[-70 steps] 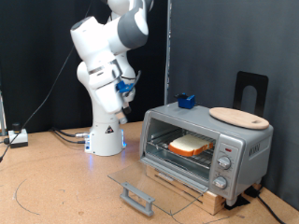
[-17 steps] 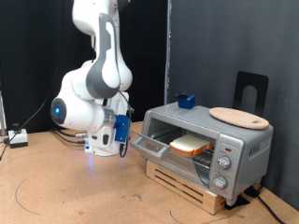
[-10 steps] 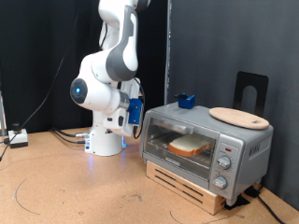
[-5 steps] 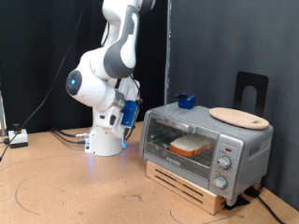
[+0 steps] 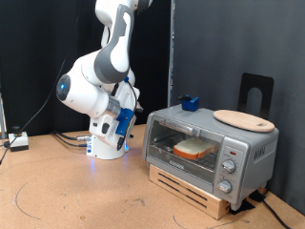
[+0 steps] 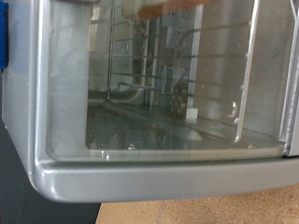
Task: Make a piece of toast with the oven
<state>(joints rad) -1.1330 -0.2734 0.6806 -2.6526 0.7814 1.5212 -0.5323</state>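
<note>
One big white robot arm stands at the far left of the brown desk in the exterior view. Its base sits on the desk, and it bends down low, with a black curtain behind it.

Next biggest is the oven. It is a silver box on a low wooden stand, on the right side of the desk. Its glass door is shut. Two round knobs run down its right side. On top lie a round wooden board and a small blue thing.

The gripper is at the end of the arm, with blue parts on it. It hangs just left of the oven, near the door but not touching it. It holds nothing that I can see. Its fingers are spread, though they are small here and the wrist view does not show them.

The piece of toast lies inside the oven on the wire rack, behind the shut glass. So the toast is to the right of the gripper, with the door between them. The bread lies flat, its long side going left to right.

Up close, the wrist view looks straight at the glass door, with the rack bars behind it.
</note>
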